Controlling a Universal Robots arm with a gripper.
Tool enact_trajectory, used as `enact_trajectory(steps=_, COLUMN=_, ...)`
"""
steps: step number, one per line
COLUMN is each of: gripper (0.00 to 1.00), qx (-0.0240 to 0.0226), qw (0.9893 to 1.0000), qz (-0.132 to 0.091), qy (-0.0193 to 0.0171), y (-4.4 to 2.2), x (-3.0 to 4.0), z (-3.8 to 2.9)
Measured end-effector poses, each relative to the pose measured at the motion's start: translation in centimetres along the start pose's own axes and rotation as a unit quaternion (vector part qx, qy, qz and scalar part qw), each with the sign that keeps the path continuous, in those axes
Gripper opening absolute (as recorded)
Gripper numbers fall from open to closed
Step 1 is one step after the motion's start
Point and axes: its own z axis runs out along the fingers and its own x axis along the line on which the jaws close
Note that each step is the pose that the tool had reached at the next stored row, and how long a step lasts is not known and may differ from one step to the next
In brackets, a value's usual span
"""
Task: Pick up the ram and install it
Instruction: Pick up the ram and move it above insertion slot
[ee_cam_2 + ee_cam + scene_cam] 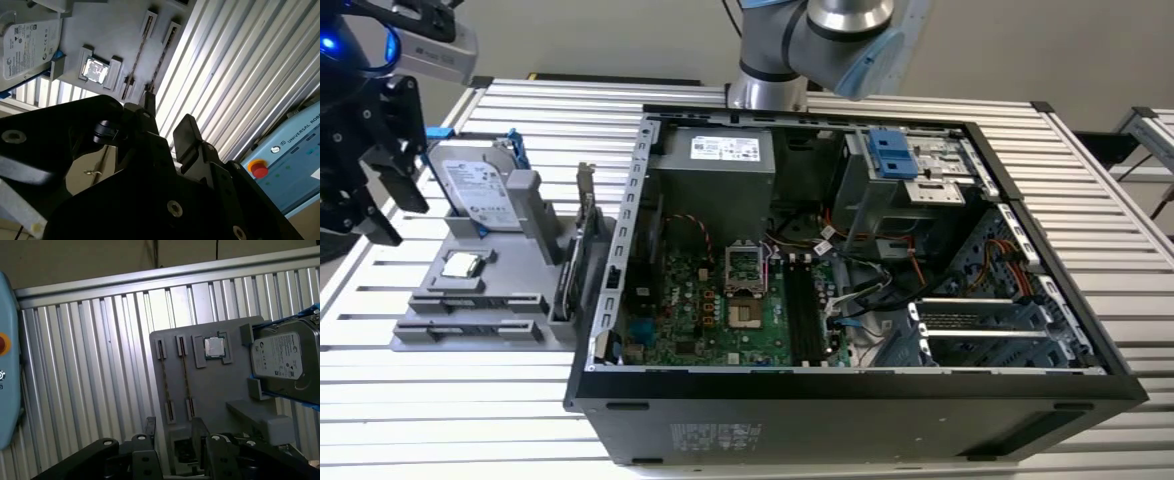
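1. in the exterior view the black gripper (398,212) hangs over the ribbed metal surface (454,420), just beside the grey plastic parts tray (414,335) and well apart from the open black computer case (854,400).
2. in the second wrist view its jaws stand apart, holding nothing. the long, thin dark ram stick (141,50) stands on edge in a tray slot.
3. in the first wrist view the ram stick sits beside the small square silver chip (215,346), clear of the gripper.

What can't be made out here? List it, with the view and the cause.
1. Ram sticks: first wrist view, edge-on in gray holder slots; chips and label hidden.
2. Hard drive: first wrist view, cut off by the picture edge.
3. Motherboard memory slots: exterior view, too small to tell whether filled.
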Motion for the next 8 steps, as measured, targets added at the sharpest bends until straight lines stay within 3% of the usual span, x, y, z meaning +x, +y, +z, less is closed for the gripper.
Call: enact_trajectory(steps=8, gripper=0.0, qx=0.0001, qw=1.0, qz=0.0, qy=0.0004, y=-0.05, x=0.0, z=0.71)
